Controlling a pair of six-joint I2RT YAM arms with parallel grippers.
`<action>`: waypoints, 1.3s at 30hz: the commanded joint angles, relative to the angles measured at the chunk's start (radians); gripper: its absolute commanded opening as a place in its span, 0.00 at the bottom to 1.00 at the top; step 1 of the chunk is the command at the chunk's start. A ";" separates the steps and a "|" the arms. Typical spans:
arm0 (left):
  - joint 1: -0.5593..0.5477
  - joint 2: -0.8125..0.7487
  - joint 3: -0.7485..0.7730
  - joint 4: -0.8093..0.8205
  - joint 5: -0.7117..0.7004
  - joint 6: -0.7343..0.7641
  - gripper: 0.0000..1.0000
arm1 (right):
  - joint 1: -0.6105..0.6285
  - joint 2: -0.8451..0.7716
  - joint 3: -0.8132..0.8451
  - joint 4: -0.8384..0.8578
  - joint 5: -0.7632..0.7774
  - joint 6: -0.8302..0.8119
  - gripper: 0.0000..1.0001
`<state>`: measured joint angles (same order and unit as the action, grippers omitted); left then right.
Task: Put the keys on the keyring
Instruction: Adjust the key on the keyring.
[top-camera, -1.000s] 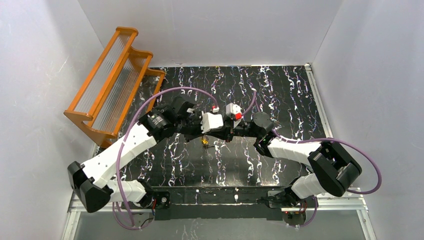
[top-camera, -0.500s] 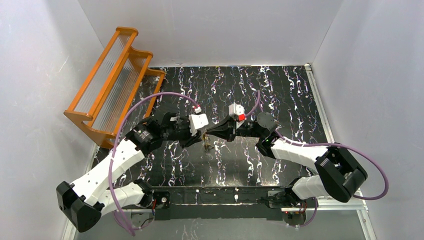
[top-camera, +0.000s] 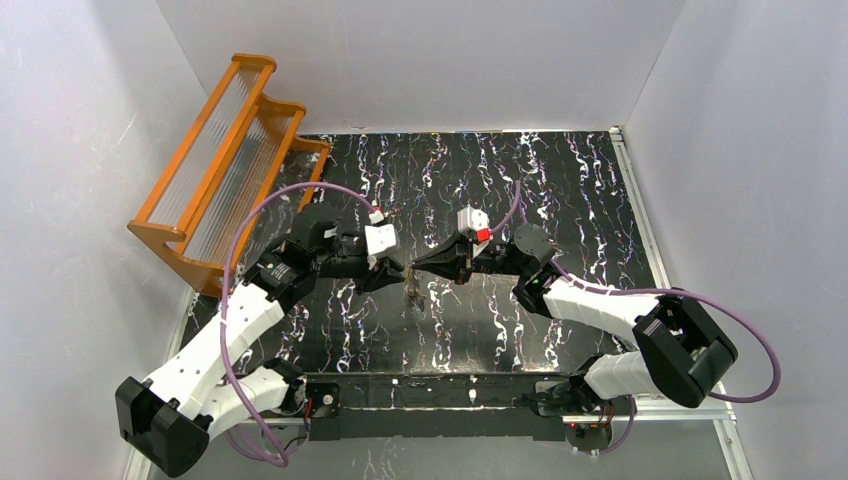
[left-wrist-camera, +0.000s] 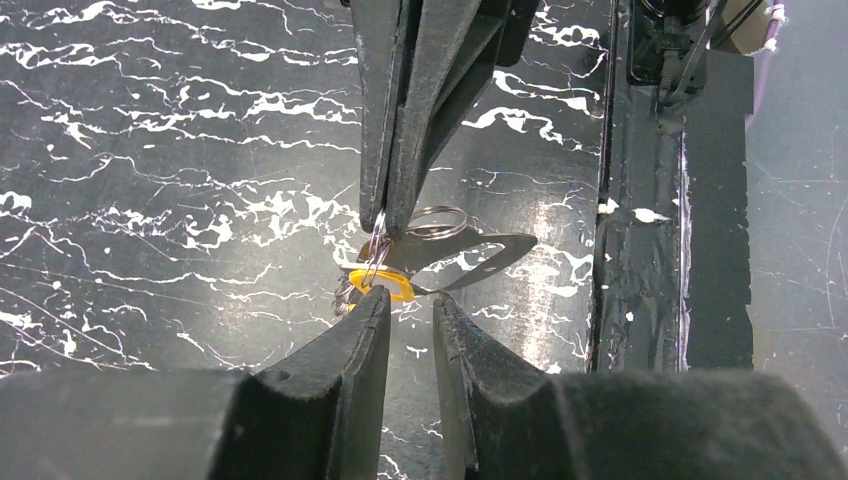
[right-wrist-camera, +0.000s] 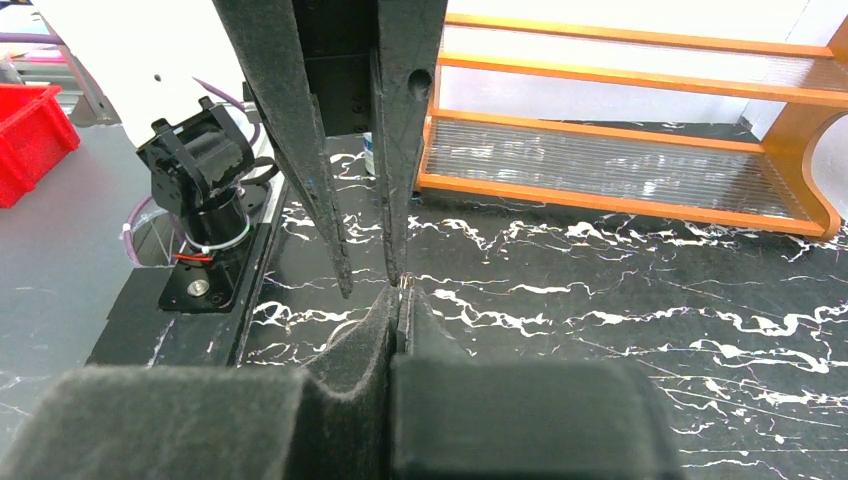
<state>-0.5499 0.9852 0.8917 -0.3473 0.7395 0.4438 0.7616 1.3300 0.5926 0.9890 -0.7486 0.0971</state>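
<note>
Pinching the keyring (left-wrist-camera: 500, 243), right claw (left-wrist-camera: 385, 225) faces slightly parted left claw (left-wrist-camera: 410, 310).

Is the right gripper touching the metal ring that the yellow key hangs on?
Touching. The left wrist view shows the right gripper with its tips shut, pinching the metal ring just above the yellow key.
</note>
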 joint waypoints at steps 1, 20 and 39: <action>0.010 -0.036 -0.021 0.031 0.050 0.018 0.20 | 0.002 -0.033 0.013 0.037 -0.013 -0.010 0.01; 0.010 -0.065 -0.042 0.114 -0.017 0.066 0.22 | 0.003 -0.032 0.016 0.033 -0.019 -0.004 0.01; 0.010 -0.020 -0.075 0.124 0.019 0.064 0.08 | 0.003 -0.036 0.014 0.034 -0.008 -0.004 0.01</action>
<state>-0.5449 0.9585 0.8371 -0.2314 0.7471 0.5053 0.7616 1.3296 0.5926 0.9817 -0.7620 0.0982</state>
